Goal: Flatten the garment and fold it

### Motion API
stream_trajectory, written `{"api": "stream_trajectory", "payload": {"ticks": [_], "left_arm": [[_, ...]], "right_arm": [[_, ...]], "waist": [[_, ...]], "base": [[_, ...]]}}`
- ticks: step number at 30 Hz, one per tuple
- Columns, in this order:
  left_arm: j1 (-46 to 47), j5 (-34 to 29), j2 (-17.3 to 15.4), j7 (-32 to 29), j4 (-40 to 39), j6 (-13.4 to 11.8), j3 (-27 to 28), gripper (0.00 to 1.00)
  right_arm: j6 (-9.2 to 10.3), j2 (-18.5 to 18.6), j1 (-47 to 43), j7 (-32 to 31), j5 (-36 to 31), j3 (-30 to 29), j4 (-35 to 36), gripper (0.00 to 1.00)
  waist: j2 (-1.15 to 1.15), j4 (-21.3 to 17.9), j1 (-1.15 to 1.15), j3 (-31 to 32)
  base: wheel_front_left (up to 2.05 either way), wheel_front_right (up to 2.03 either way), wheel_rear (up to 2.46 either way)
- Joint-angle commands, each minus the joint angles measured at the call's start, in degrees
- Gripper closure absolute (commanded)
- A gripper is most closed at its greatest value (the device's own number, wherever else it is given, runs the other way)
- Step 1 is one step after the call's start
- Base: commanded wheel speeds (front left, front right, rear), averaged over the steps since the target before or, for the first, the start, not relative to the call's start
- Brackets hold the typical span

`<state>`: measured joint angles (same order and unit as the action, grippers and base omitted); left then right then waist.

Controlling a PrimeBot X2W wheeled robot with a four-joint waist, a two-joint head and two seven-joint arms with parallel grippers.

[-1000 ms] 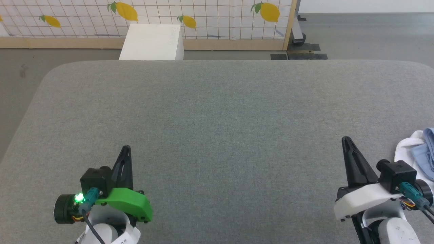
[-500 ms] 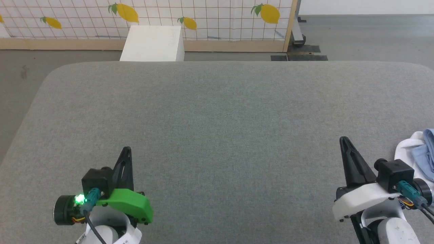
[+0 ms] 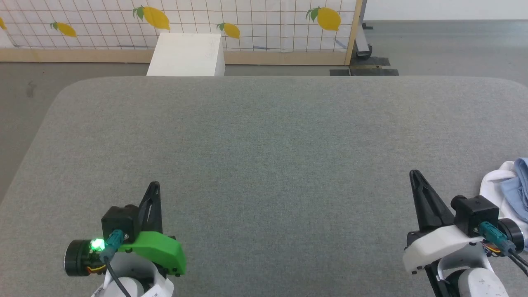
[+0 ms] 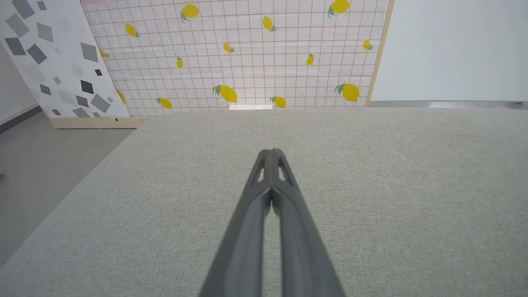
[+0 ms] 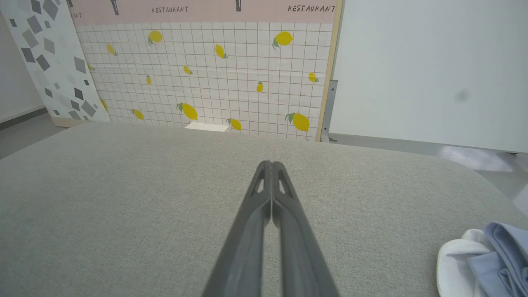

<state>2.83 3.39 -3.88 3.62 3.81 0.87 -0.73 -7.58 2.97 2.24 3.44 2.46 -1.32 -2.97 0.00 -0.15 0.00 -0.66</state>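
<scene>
**Both grippers over the tabletop with jaws together; garment bunched at the right edge.**

The left gripper [image 3: 153, 185] is at the lower left of the head view, above the grey fabric tabletop [image 3: 268, 136]. Its jaws are pressed together with nothing between them. The right gripper [image 3: 413, 174] is at the lower right, jaws likewise together and empty, fingers pointing towards the far edge. The garment [image 3: 508, 187], a light blue and white polo shirt, lies crumpled on the tabletop at the right margin, partly cut off by the frame. It is just beside the right wrist and clear of the fingers; contact with the wrist cannot be determined. Beyond the far edge of the tabletop, a white box [image 3: 185, 53] stands on the floor in front of a lemon-print grid panel [image 3: 264, 20].
</scene>
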Motion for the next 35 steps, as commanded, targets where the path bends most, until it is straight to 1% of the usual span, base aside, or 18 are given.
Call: {"api": "stream_trajectory", "payload": {"ticks": [1,35], "left_arm": [[-1.07,-0.72,0.30,-0.27,-0.53,-0.54,0.18,1.00],[-2.83,-3.39,1.01,-3.62,-3.81,-0.87,0.73,1.00]], "right_arm": [[0.07,-0.07,-0.88,-0.34,-0.67,0.22,0.58,1.00],[0.09,-0.09,-2.24,-3.44,-2.46,1.32,2.97,1.00]], "waist": [[0.00,0.01,0.00,0.03],[0.00,0.15,0.00,0.66]], "base": [[0.00,0.00,0.00],[0.00,0.00,0.00]]}}
